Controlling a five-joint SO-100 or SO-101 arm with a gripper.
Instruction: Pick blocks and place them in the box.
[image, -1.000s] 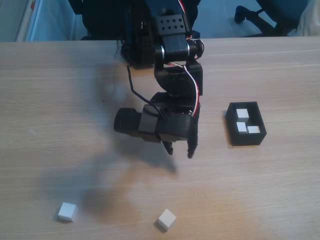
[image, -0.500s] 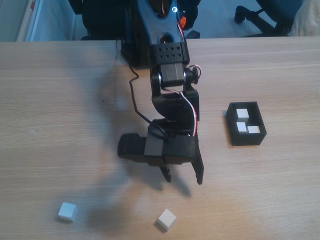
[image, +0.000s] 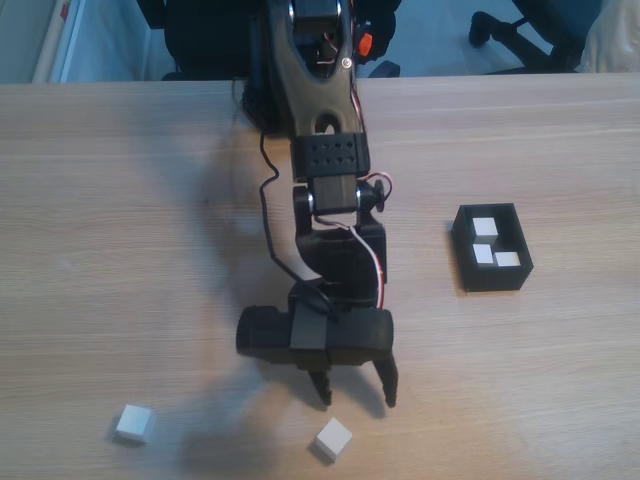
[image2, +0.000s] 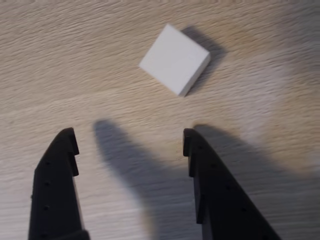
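- Table (image: 120, 250): light wood grain, wide bare stretches to the left of the arm and between the arm and the box in the fixed view
- Arm (image: 325, 150): black, reaching from the far table edge toward the near edge
- Gripper (image: 356, 398): jaws spread well apart, holding nothing; both fingertips point down toward the table, just short of the nearest block; in the wrist view (image2: 129, 139) bare wood shows between the fingertips
- Block (image: 333, 439): white cube, near the bottom edge of the fixed view, just ahead of the fingertips; in the wrist view (image2: 174, 59) it sits turned cornerwise, apart from both fingers
- Second block (image: 133, 423): white cube, well to the left, open wood all round
- Box (image: 465, 255): black low-walled tray, right of the arm and well apart from it
- Three blocks (image: 484, 228) lie inside the box
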